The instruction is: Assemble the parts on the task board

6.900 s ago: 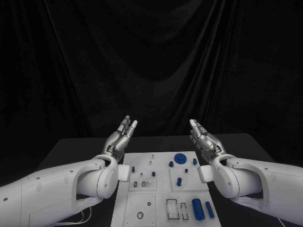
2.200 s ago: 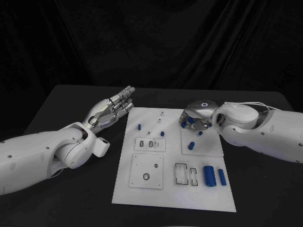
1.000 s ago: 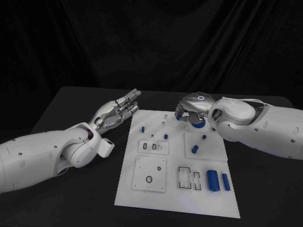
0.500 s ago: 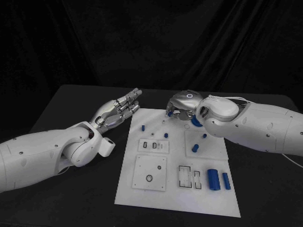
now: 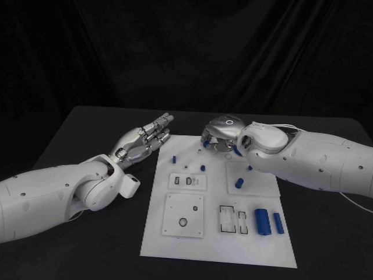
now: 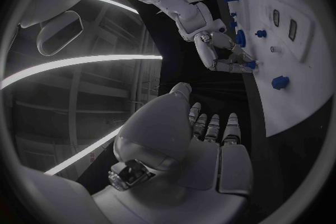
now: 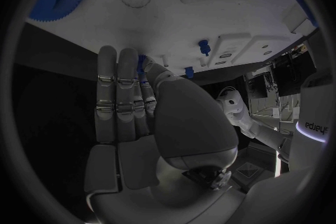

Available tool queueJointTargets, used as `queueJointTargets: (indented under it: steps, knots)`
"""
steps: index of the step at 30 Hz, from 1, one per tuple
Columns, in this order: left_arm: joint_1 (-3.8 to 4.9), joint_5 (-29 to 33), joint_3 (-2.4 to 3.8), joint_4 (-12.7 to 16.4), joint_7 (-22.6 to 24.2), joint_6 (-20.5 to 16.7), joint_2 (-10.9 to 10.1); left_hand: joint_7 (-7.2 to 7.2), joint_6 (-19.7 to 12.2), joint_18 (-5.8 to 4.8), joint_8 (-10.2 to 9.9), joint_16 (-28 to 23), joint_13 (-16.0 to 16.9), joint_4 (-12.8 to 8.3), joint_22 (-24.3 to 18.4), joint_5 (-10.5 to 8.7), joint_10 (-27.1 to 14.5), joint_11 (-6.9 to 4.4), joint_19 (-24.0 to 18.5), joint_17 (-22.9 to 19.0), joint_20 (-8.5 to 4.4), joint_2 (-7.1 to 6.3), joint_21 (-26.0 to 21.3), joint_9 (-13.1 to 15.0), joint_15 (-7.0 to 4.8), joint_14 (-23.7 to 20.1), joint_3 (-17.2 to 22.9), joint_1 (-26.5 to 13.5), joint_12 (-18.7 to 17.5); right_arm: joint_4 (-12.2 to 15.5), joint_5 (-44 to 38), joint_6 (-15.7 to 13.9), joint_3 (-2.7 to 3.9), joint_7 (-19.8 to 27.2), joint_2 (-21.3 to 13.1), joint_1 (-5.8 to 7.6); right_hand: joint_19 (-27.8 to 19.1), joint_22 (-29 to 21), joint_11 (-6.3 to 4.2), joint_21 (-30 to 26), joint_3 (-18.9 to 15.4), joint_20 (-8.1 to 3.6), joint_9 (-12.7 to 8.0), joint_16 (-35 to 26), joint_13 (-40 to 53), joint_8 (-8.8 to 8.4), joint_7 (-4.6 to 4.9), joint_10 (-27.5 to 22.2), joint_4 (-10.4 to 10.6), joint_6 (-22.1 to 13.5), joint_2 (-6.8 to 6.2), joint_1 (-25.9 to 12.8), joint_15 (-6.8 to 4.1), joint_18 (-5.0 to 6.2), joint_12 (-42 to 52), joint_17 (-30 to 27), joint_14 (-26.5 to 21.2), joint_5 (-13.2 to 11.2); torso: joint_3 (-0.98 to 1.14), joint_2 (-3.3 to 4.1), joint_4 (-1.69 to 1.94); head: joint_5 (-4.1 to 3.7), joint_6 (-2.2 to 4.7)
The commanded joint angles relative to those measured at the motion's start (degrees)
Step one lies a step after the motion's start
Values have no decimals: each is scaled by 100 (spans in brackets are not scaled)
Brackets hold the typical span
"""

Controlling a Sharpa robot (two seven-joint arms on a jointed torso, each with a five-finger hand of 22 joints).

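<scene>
White task board [image 5: 220,245] mid-frame on black counter [image 5: 85,122] — right hand [image 5: 220,137] fingertips on small blue part [image 6: 251,65], grip unclear; left hand [image 5: 148,137] open, empty. Readable label: "sharpa" on the robot.

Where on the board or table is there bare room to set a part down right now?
Free: the task board's near strip below the two large blue cylinders, and the black table beyond the left hand. Crowded: the board's far end, where the right hand sits over small blue pegs.
</scene>
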Motion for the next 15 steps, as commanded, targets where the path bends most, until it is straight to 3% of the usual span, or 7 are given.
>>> queueJointTargets:
  steps: [1,15]
  knots:
    - [9,-4,5,8,251,71,13,22,46,8,21,-38,6,3,-9,26,0,47,-7,-5,46,-14,-19,7,42,-3,43,58,1,-15,-43,-207,-2,-11,18,-18,-55,-6,5,4,24,2,0,12,-8,-20,-1,-35,9,-42,-45,6,27,65,-15,6,14,32,-2,15,4,3,12]
    - [9,-4,5,-18,233,96,10,37,68,4,25,-38,6,-2,-9,25,2,62,-7,-5,61,-9,-19,10,61,-3,70,53,1,59,-43,-575,1,-40,-64,-20,-91,191,-4,126,111,61,64,30,5,7,0,100,6,126,-128,17,105,51,9,48,22,283,-6,-4,-5,22,11]
